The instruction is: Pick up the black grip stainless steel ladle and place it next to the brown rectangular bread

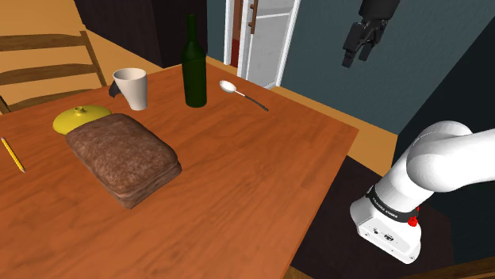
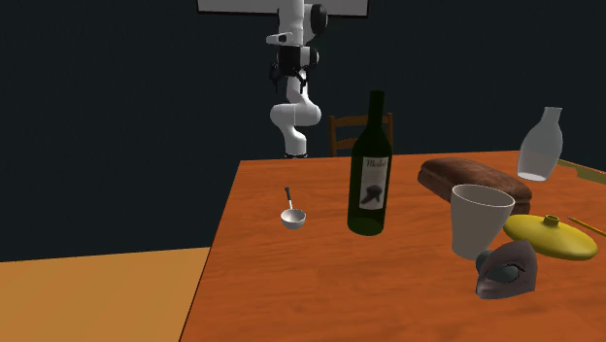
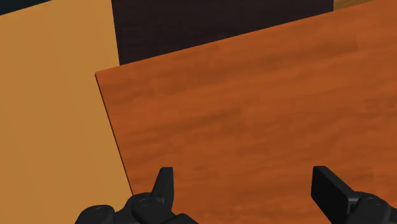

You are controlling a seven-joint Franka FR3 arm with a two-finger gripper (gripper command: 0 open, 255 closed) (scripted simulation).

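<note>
A small ladle (image 1: 241, 93) with a shiny bowl and a thin dark handle lies on the wooden table (image 1: 262, 166), near its far edge just right of the green bottle in the shoulder view. From the second exterior view the ladle (image 2: 291, 210) rests left of the bottle. The brown rectangular bread (image 1: 122, 155) sits toward the shoulder view's left, and the bread (image 2: 474, 182) appears in front of the cup. My black gripper (image 1: 357, 57) hangs high in the air, well above and right of the ladle. In the wrist view the gripper (image 3: 245, 184) is open over a table corner, holding nothing.
A dark green bottle (image 1: 194, 65), a white cup (image 1: 132, 86), a yellow lidded dish (image 1: 80, 118) and a pencil (image 1: 12, 154) stand on the table. A clear glass flask (image 2: 540, 146) and a grey object (image 2: 505, 272) are also there. A chair (image 1: 47, 67) stands behind.
</note>
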